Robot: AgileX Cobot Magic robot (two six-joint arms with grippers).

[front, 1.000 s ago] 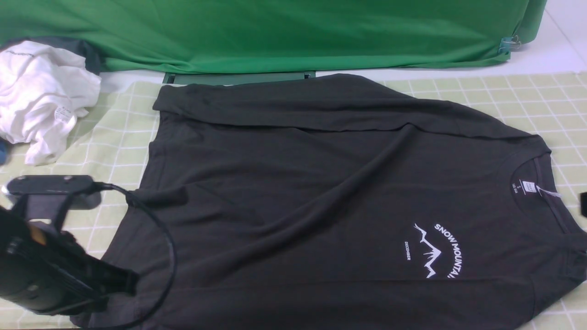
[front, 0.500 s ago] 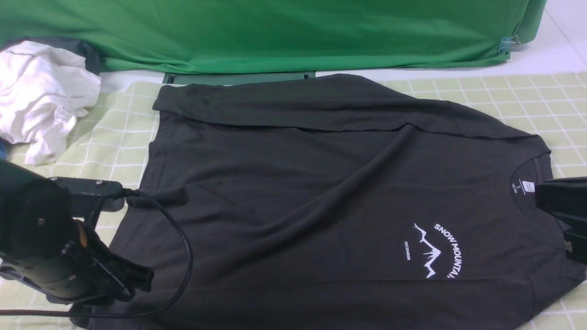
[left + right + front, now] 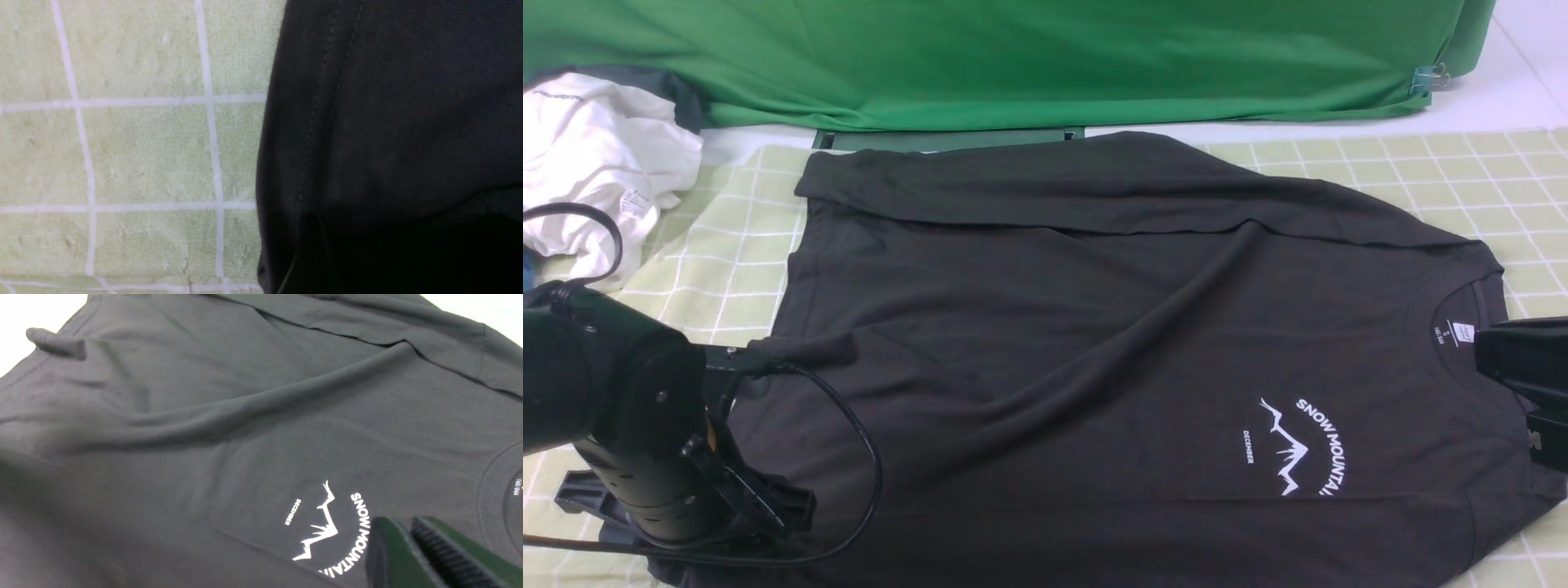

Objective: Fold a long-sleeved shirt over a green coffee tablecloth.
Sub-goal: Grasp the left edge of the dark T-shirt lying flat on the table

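The black long-sleeved shirt [image 3: 1094, 327] lies spread on the green coffee tablecloth [image 3: 1462, 171], collar to the right, white "SNOW MOUNTAIN" print [image 3: 1298, 445] facing up. One sleeve is folded across the back edge. My left gripper [image 3: 772, 506] hangs low over the shirt's near-left hem corner; its jaws are lost in darkness. In the left wrist view the stitched hem [image 3: 327, 122] borders bare tablecloth [image 3: 143, 151]. My right gripper [image 3: 1503, 359] hovers by the collar. Its green fingers [image 3: 398, 528] are almost together above the print, holding nothing.
A crumpled white garment [image 3: 596, 163] sits at the back left on the cloth's edge. A deep-green fabric backdrop [image 3: 1013, 57] runs along the back, held by a clip [image 3: 1429, 79]. My left arm's cable [image 3: 858, 441] loops over the shirt.
My left arm has moved right and dropped toward the shirt's near-left hem corner. My right arm came in from the right edge to the collar, then held still.
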